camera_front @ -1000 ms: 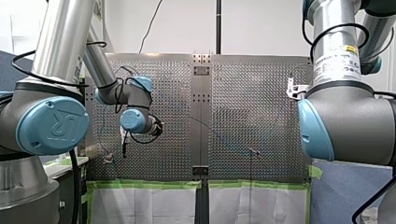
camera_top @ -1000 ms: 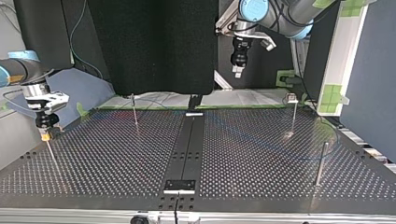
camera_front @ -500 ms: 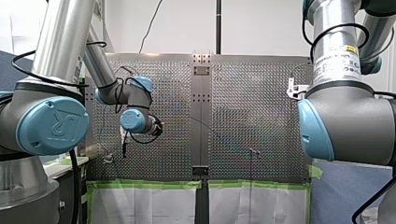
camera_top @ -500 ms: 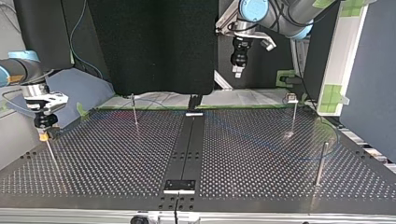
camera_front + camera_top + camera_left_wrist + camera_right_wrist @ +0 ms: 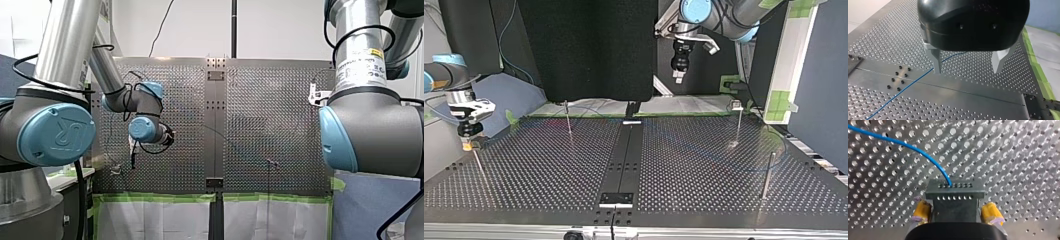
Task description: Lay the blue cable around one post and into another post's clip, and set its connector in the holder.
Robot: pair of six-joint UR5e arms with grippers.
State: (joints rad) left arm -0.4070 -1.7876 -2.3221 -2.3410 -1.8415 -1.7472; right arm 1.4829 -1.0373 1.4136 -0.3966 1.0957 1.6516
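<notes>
The thin blue cable [image 5: 910, 146] curves over the perforated plate and enters a grey connector block [image 5: 955, 192] with two rows of small holes. My right gripper [image 5: 956, 211] holds that block, a yellow pad [image 5: 922, 210] on each side. In the top view my right gripper [image 5: 468, 144] is low at the table's left edge, above a thin post [image 5: 478, 165]. My left gripper [image 5: 967, 71] hangs open and empty high over the plate; the cable [image 5: 910, 83] runs under one of its metal fingers [image 5: 936, 62]. My left gripper [image 5: 679, 76] is well above the table.
More posts stand on the plate: one with a clip on top [image 5: 737, 106], a plain one [image 5: 767, 174] near the top view's right edge, and one at the back [image 5: 568, 119]. A dark rail [image 5: 624, 160] runs down the table's middle. Green tape [image 5: 160, 198] lines the far edge.
In the top view my right gripper has drifted slightly to the left and a touch upward. My left arm has stayed where it was.
</notes>
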